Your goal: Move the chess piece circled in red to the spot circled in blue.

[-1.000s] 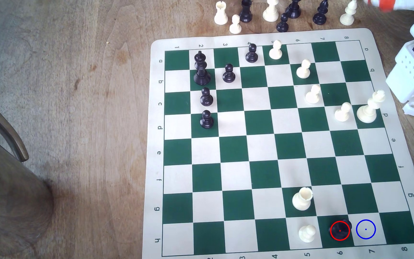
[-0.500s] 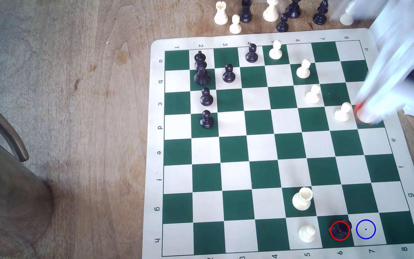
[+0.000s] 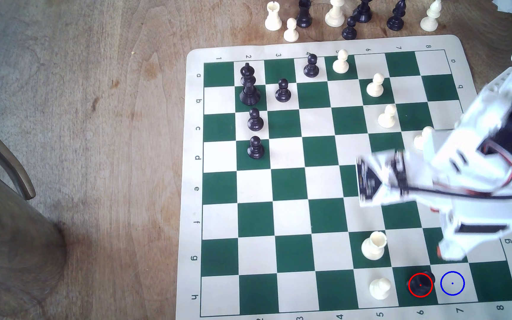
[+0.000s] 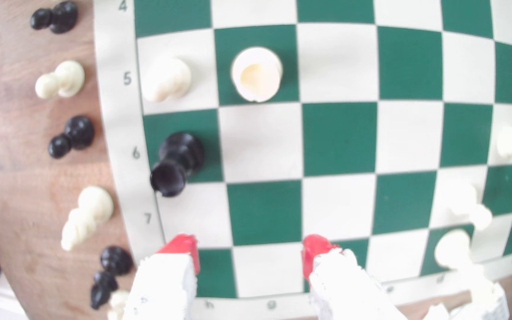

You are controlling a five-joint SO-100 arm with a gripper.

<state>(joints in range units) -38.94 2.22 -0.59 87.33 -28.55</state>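
The chess piece (image 3: 420,284), short and glossy black, stands inside the red ring on a green square in the board's near row; in the wrist view the same chess piece (image 4: 177,160) leans over square 6. The spot (image 3: 452,283) is the cream square with the blue ring just to its right in the exterior view, and the spot (image 4: 193,212) appears bare in the wrist view. My gripper (image 3: 450,255) hangs over the squares just beyond the spot. It is open (image 4: 248,249), its red-tipped fingers (image 4: 181,246) wide apart and holding nothing.
A white rook (image 3: 374,245) and a white pawn (image 3: 379,287) stand to the exterior view's left of the chess piece. Several captured pieces (image 3: 334,15) line the table beyond the green-and-cream board (image 3: 288,184). More loose pieces (image 4: 73,135) lie on the wood by the board's near edge.
The arm has swung from the exterior view's upper right down over the board's right side, and the gripper now hangs near the blue ring. No chess piece has moved.
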